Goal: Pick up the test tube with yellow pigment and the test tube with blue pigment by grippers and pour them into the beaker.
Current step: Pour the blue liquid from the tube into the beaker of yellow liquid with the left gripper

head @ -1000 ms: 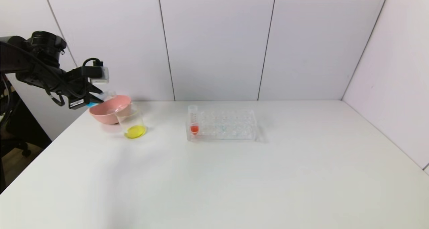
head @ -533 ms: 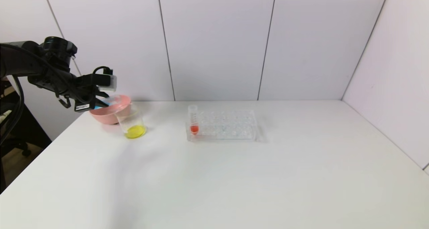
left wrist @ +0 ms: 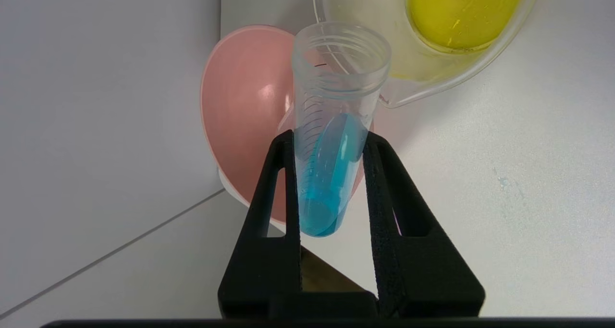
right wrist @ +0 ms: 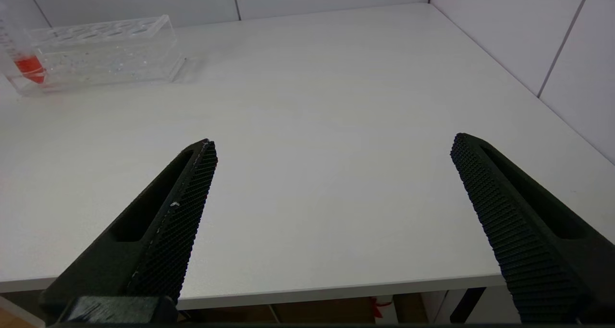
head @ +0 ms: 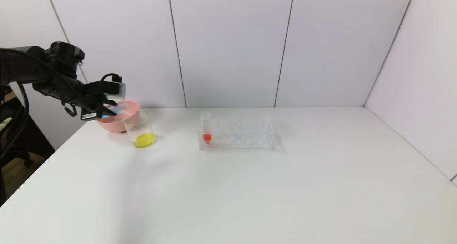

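The left gripper (left wrist: 331,148) fingers are clamping the test tube with blue pigment (left wrist: 331,140), tilting its mouth toward the beaker (left wrist: 423,35) just beyond, ready for pouring.

A slim clear plastic test tube with blue pigment (left wrist: 331,140) carries faint dark graduation lines and one red mark near its mouth. The matte black tapered left gripper (left wrist: 331,148) contrasts with it. A clear glass beaker (head: 140,129) holds bright yellow liquid. The round glossy pink bowl (head: 114,120) is plain, without pattern. A clear plastic tube rack (head: 237,133) contains a clear tube with red-orange liquid (head: 206,128). The black right gripper (right wrist: 331,148) has fingers (right wrist: 187,208) with a fine cross-hatched texture. The smooth table (head: 250,194) is plain white.
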You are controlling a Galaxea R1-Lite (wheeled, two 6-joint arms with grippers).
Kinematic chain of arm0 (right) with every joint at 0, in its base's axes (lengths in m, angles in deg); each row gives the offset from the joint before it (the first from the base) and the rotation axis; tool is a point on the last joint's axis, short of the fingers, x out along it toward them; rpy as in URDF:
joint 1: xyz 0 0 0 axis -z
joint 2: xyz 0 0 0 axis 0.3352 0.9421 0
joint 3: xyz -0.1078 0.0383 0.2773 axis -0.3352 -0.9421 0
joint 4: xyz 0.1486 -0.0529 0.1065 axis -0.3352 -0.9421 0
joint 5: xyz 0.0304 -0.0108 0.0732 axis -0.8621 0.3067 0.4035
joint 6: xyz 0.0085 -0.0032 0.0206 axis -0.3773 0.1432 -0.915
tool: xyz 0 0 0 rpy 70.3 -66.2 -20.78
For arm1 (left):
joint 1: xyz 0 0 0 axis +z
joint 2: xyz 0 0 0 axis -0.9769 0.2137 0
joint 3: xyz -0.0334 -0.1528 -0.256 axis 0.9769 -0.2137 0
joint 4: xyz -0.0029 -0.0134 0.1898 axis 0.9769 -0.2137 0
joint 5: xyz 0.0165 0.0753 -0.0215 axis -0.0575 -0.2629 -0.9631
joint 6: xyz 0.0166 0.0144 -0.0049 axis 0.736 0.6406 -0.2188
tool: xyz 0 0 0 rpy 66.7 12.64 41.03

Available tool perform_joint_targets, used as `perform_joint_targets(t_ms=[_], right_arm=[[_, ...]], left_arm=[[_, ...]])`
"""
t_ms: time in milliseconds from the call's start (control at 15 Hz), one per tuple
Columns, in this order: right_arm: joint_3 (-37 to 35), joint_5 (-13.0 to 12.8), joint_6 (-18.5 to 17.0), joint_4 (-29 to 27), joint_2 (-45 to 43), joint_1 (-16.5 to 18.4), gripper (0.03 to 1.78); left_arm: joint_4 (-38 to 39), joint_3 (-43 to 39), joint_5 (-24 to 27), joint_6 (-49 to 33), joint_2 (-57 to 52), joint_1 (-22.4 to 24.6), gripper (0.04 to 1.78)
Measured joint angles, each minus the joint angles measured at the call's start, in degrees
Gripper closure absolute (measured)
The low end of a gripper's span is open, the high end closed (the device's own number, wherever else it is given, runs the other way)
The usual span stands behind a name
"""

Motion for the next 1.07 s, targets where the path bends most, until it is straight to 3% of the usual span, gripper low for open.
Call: perform_joint_targets(t_ms=[400, 600, 1067], right_arm=[[0.0, 0.0, 0.0, 0.0, 0.0, 0.0, 0.04], [0.0, 0.0, 0.0, 0.0, 0.0, 0.0, 0.04], [0.0, 0.0, 0.0, 0.0, 0.0, 0.0, 0.04]], left_arm=[[0.0, 0.0, -1.9, 0.5, 0.0, -0.6, 1.4], [0.3, 0.2, -5.3, 2.7, 0.0, -1.4, 1.4], [0.2, 0.2, -6.0, 5.1, 0.0, -2.4, 1.4]])
